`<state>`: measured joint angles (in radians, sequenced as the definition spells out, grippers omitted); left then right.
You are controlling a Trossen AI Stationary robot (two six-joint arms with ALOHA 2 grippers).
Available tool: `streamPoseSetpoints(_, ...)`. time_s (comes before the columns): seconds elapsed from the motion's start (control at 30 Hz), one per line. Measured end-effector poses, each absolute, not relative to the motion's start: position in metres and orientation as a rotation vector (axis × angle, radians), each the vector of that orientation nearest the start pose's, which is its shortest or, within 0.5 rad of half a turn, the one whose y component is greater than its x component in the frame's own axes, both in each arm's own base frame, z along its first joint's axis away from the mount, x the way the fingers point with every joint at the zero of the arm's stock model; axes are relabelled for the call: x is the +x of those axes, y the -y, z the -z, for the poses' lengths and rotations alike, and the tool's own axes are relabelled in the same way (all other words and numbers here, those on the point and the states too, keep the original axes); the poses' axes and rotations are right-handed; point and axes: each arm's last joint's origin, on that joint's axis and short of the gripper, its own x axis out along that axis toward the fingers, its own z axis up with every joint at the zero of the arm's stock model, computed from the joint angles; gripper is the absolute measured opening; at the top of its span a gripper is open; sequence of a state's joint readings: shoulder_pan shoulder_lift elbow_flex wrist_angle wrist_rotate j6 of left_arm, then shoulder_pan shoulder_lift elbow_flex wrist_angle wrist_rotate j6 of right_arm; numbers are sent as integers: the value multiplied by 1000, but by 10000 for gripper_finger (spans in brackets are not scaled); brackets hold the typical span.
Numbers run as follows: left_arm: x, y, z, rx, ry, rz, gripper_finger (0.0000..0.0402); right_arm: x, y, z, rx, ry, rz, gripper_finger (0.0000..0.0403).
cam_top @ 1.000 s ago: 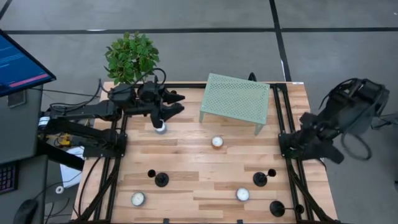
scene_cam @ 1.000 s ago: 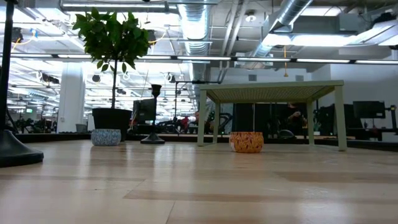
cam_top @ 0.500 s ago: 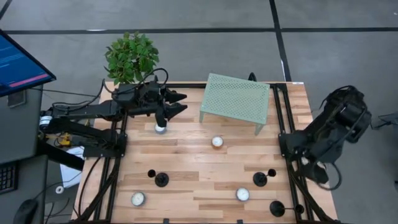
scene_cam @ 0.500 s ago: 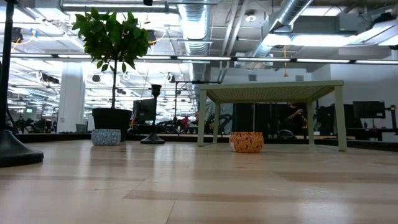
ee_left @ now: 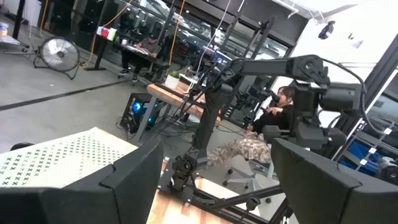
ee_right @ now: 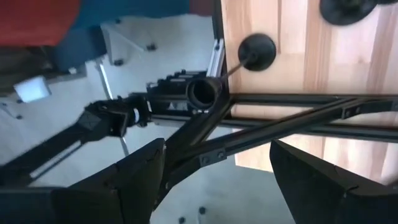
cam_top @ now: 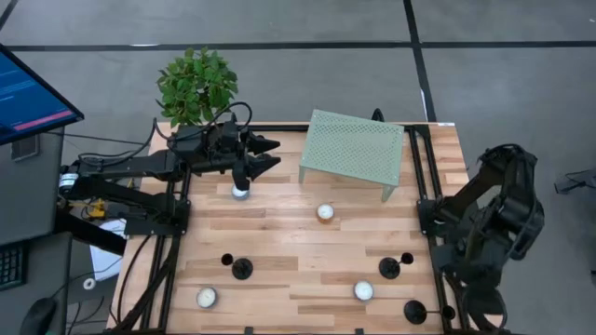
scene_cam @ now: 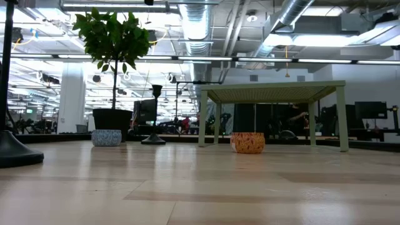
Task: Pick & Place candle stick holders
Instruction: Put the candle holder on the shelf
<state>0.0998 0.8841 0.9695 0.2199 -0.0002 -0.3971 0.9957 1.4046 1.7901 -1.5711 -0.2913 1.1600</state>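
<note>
Pale smooth wooden plank table; matt black metal candle stick holders; perforated pale-green metal stand

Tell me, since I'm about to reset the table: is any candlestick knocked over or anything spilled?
Nothing stands out. The candle stick holders all stand upright on their bases, the tealights sit flat, and the green mesh table and plant are upright. No spill shows.

4 holders, 4 tealights
</note>
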Motion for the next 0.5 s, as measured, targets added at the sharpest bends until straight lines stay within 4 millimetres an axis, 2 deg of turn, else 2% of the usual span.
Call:
streamPoseSetpoints(0.23,183,-18,-418,-378,327,-36,300,111,-208,-411,444,-1669,-214,299)
streamPoseSetpoints(0.5,183,-18,-418,-377,330,-35,300,106,-216,-407,493,-1692,-117,388)
